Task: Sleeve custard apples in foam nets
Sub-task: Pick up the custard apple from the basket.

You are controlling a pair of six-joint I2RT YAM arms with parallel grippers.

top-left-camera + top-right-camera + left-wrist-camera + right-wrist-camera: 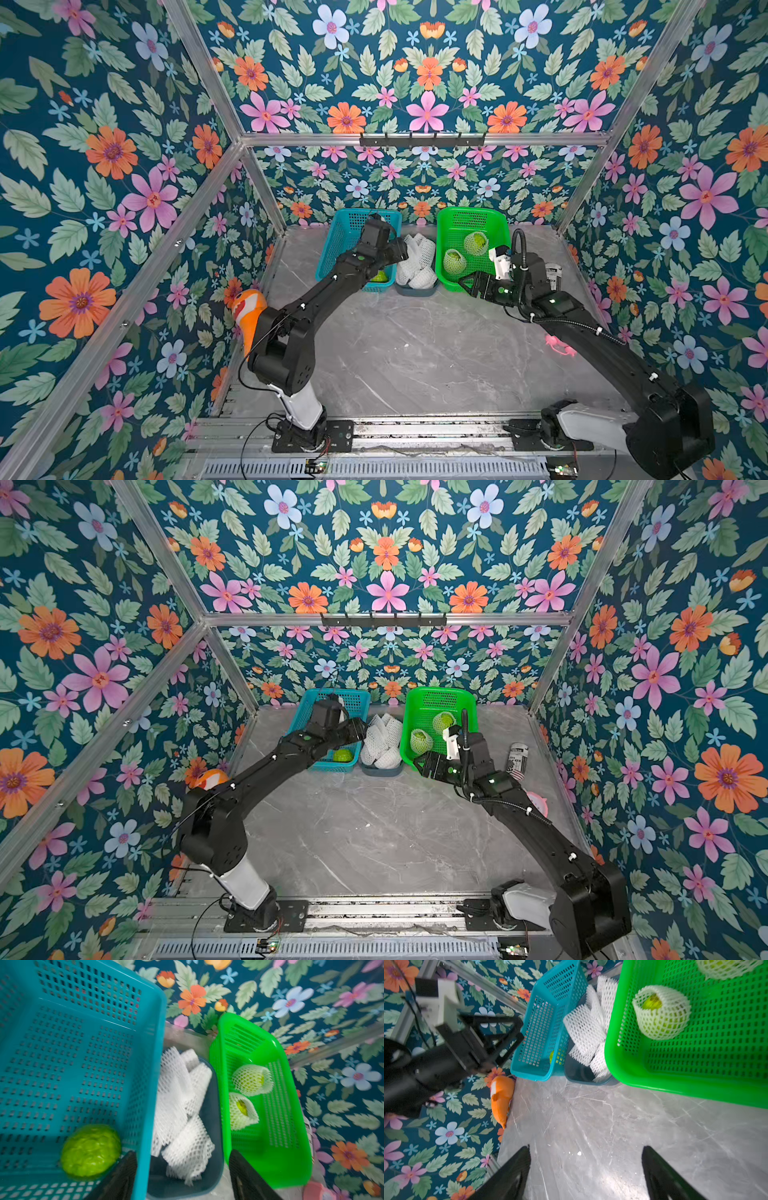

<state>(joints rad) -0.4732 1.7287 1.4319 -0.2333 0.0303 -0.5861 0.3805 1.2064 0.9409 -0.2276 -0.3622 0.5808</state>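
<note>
Left tool (181, 1153): I held it wide and empty over the foam nets (178, 1105) in the dark tray (216, 1105).
Right tool (586, 1148): mine stood wide, empty, over bare counter (612, 1126) beside the green basket (695, 1088).
Bare custard apple (90, 1150): lay in the blue basket (62, 1043) at the counter's far edge.
Sleeved custard apples (251, 1079): two lay in the green basket.

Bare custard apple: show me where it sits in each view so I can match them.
Top view: bare custard apple in the blue basket's near corner, partly under the left arm.
Top view: apple, same corner.
Left wrist: apple on the basket floor, unobstructed.
Right wrist: apple glimpsed through the basket's mesh wall.
Landmark: foam nets between baskets.
</note>
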